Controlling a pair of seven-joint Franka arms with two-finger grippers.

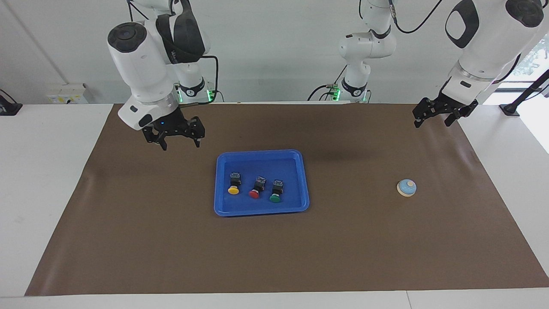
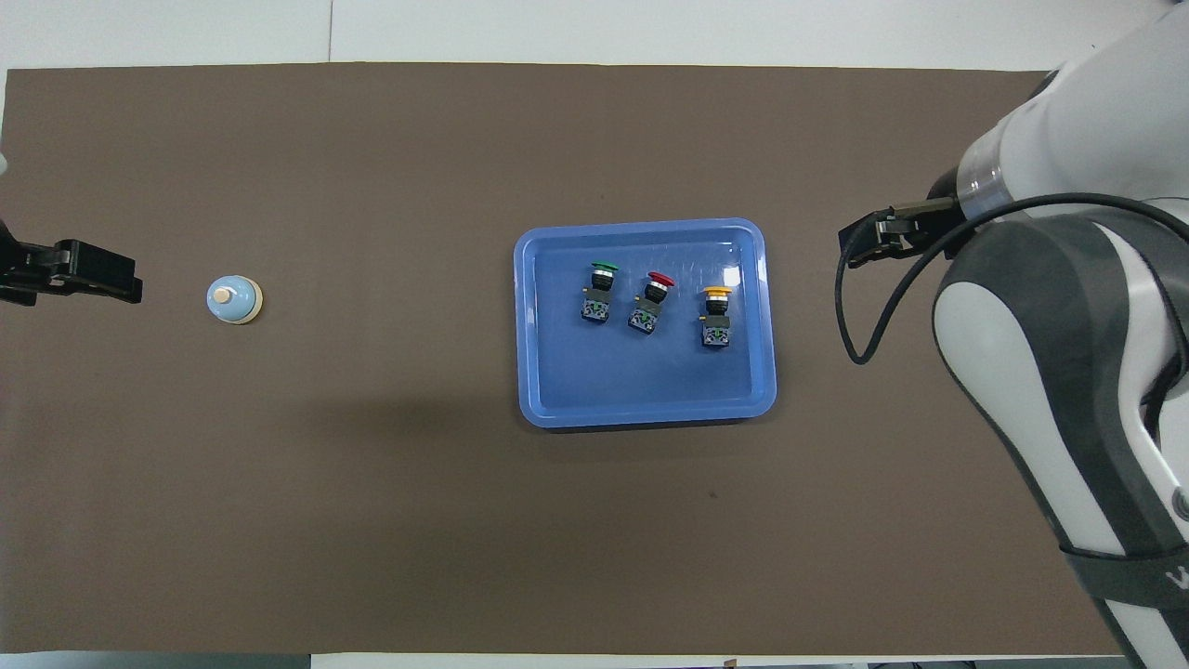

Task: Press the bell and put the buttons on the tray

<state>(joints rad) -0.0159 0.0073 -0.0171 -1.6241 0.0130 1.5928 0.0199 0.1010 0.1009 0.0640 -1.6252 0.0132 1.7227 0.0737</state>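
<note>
With all three buttons [image 1: 255, 189] on the blue tray [image 1: 261, 210], both empty grippers, right gripper [image 1: 175, 138] and left gripper [image 1: 441, 114], are best kept spread, raised clear of the call bell [image 1: 406, 187].

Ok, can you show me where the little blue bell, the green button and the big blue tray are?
Small light-blue call bell [image 1: 406, 187]: facing view, on its dome.
Green-capped push button [image 1: 275, 198]: facing view, on its round cap.
Bright-blue rectangular plastic tray [image 2: 645, 400]: overhead view, on its bare floor nearest the robots.

no readable text; right arm [image 1: 171, 53] band print (white) too small.
</note>
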